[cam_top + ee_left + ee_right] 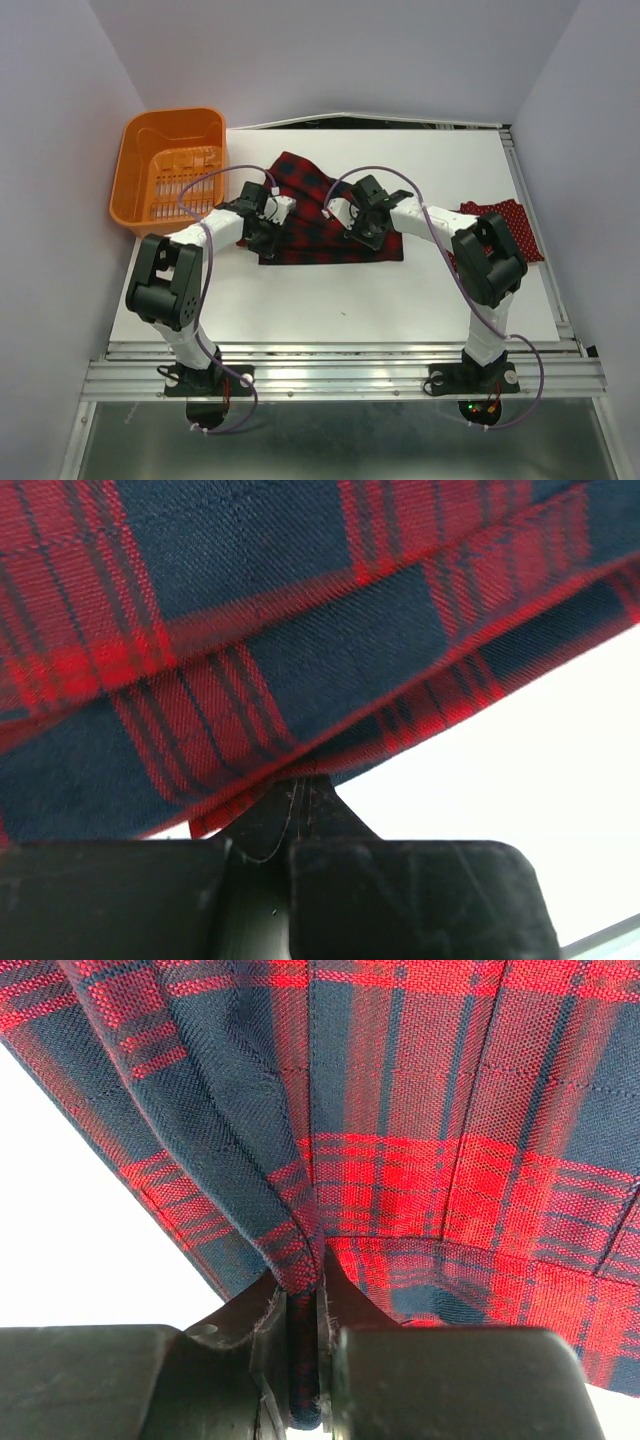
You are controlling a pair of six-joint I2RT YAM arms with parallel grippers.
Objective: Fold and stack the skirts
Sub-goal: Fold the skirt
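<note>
The red-and-navy plaid skirt [306, 188] lies partly folded in the middle of the white table [330, 300]. My left gripper [267, 233] sits at its left edge and my right gripper [351, 228] over its middle-right part. In the left wrist view the left gripper [300, 780] is shut, its tips meeting at the hem of the plaid skirt [300, 630]. In the right wrist view the right gripper [318, 1270] is shut on a pinched fold of the plaid skirt [450, 1110]. The dark red polka-dot skirt [508, 224] lies at the table's right, partly behind my right arm.
An orange plastic basket [135, 165] stands at the back left, overhanging the table's left edge. Grey walls close in the left, right and back. The metal rail with the arm bases runs along the near edge.
</note>
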